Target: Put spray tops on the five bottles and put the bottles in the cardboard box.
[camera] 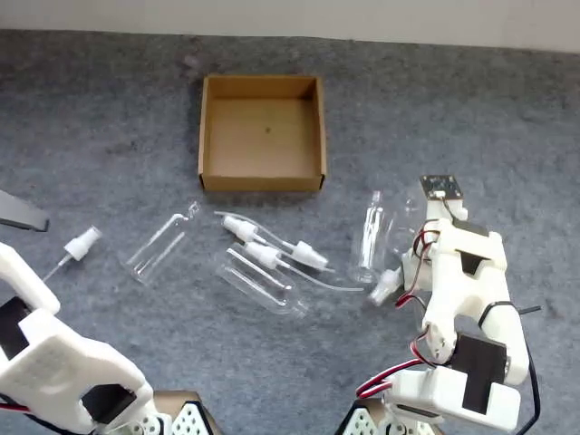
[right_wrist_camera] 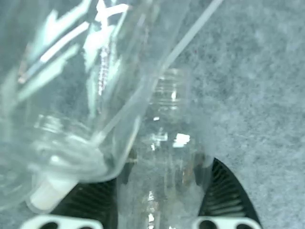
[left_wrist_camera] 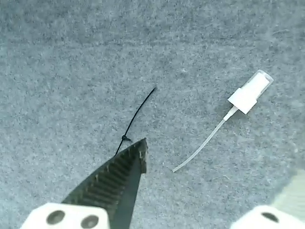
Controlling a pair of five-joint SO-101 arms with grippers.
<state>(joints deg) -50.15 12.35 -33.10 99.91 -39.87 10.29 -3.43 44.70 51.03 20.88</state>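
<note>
The cardboard box [camera: 263, 131] sits open at the back of the grey carpet. My right gripper [right_wrist_camera: 162, 191] is shut on a clear bottle [right_wrist_camera: 164, 157] lying on the carpet, its open threaded neck pointing away. In the high view this gripper [camera: 410, 237] is at the right. A second bottle [camera: 367, 236] lies against the held one, with a spray top [camera: 385, 285] at its near end. Two more bottles [camera: 163, 243] [camera: 258, 276] lie in the middle, with three loose spray tops [camera: 272, 245] between them. My left gripper [left_wrist_camera: 200, 191] hangs open above the carpet, beside a lone spray top [left_wrist_camera: 248, 95].
A thin black tie [left_wrist_camera: 136, 117] lies just past my left fingertip [left_wrist_camera: 138, 152]. The lone spray top [camera: 80, 245] lies at the far left of the carpet. Bare carpet stretches to both sides of the box and in front of the bottles.
</note>
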